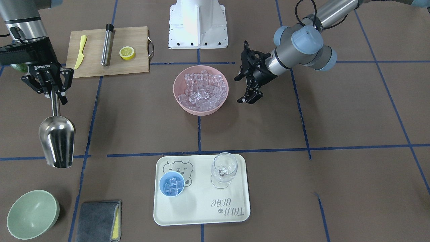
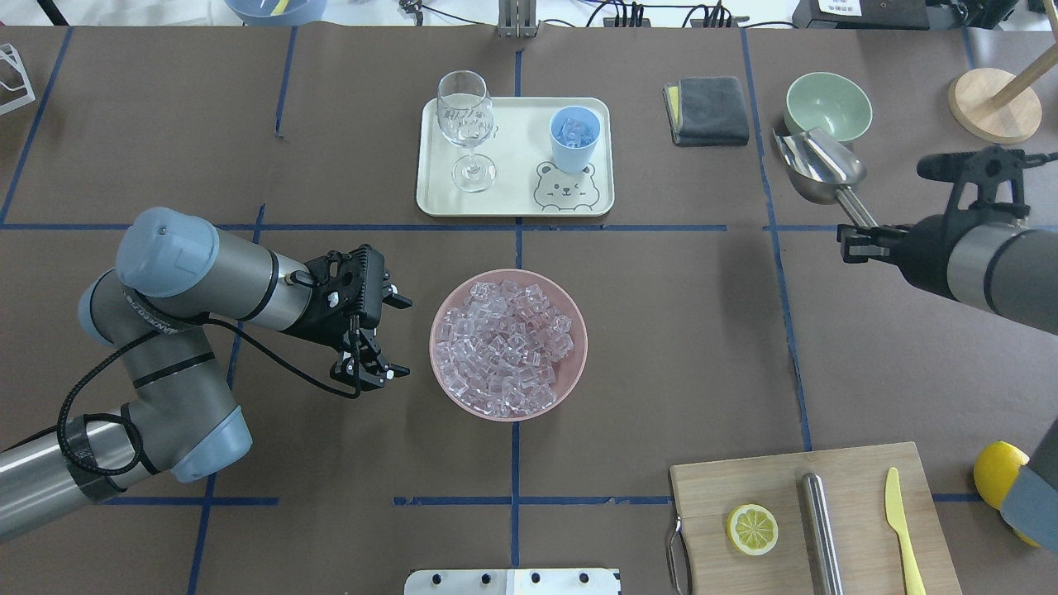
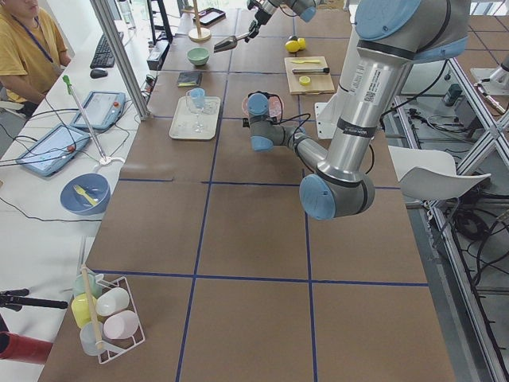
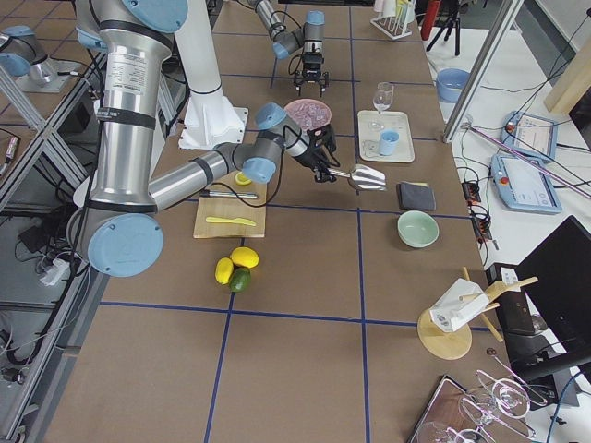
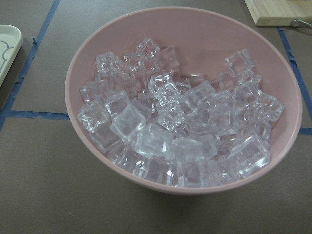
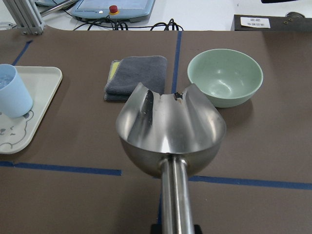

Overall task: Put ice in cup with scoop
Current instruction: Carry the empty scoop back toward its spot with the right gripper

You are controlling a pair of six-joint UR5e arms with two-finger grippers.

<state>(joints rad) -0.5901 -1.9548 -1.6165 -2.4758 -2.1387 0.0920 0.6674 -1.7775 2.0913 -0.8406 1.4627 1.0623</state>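
A: Right gripper [image 1: 55, 94]?
B: Clenched on the thin rod handle of the shiny stainless-steel scoop [image 1: 57, 139], at the handle's far end. Forearm reaches out on the robot's right side with the wrist tipped steeply down. The handle runs straight on from the gripper. The deep trough points away from the base, open side up, and shows bare steel in the wrist view.

A: Where is the scoop?
B: Held off the counter [image 1: 336, 117]. The trough mouth is near the pale-green round bowl [image 1: 32, 215] and the folded grey cloth [image 1: 97, 221]. It is well apart from the cream rectangular tray [image 1: 201, 208].

A: Left gripper [image 2: 395, 337]?
B: Released, jaws spread wide, nothing between them. Elbow folded back, forearm angled in toward the middle. The gripper points down at a slant just beside the pink round bowl [image 2: 579, 347], clear of its rim.

A: The ice?
B: Small clear ice cubes [image 5: 180, 126] are heaped in the pink bowl at mid-counter. A few more sit inside the small light-blue plastic cup [image 1: 171, 184].

A: And the cup?
B: Upright on the tray by the printed bear [image 1: 183, 168]. The clear stemmed wine glass [image 1: 224, 169] stands beside it, and the two are apart.
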